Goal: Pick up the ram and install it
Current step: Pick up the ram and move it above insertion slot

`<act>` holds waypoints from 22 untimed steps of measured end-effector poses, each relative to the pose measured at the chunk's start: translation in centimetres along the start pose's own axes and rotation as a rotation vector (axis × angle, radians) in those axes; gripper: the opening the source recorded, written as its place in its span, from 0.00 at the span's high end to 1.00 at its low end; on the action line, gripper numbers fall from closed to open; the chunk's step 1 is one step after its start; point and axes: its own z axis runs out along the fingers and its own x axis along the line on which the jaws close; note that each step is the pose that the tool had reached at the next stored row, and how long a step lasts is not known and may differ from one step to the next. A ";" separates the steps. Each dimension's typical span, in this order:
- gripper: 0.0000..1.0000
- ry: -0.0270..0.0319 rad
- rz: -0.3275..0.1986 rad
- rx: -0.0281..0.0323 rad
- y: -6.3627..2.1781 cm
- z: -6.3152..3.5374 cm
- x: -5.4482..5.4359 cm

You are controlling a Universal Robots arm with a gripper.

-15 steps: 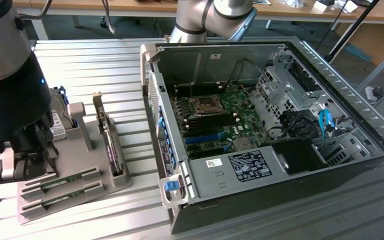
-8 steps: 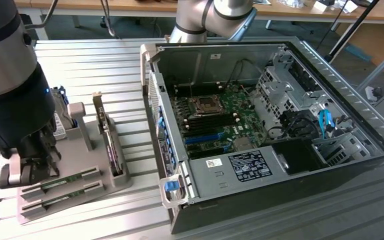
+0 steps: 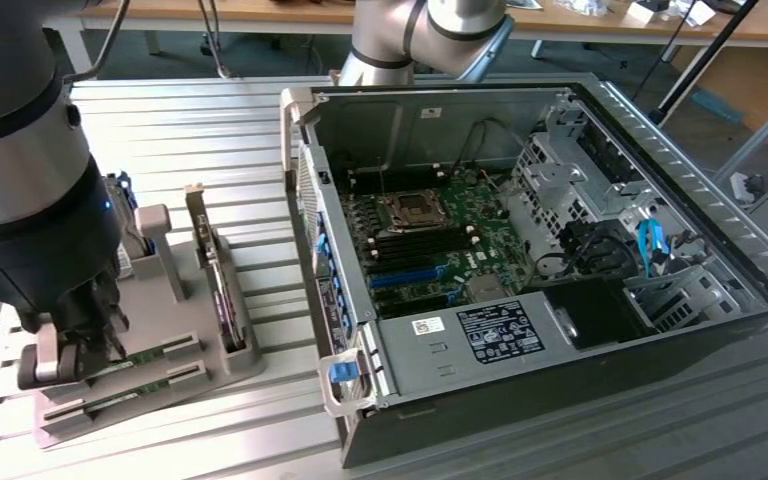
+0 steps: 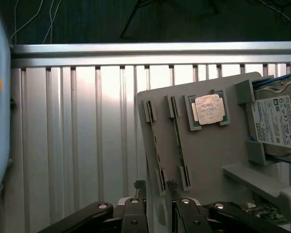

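Ram stick (image 4: 155, 145) stands on edge in a grey holder (image 4: 208, 155) on the tabletop (image 4: 87, 136), at the exterior view's left of the open computer case (image 3: 398, 110). The gripper (image 4: 155, 185) hovers at one end, fingers apart.

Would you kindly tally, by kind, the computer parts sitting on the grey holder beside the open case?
ram sticks: 2
processor chip: 1
hard drive: 1
upright expansion card: 1
Total: 5
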 end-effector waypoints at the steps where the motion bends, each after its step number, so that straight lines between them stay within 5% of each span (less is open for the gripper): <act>1: 0.70 0.0001 -0.001 -0.0001 -0.01 0.26 0.0; 22: 0.70 0.0018 -0.036 -0.0010 -0.24 4.90 0.1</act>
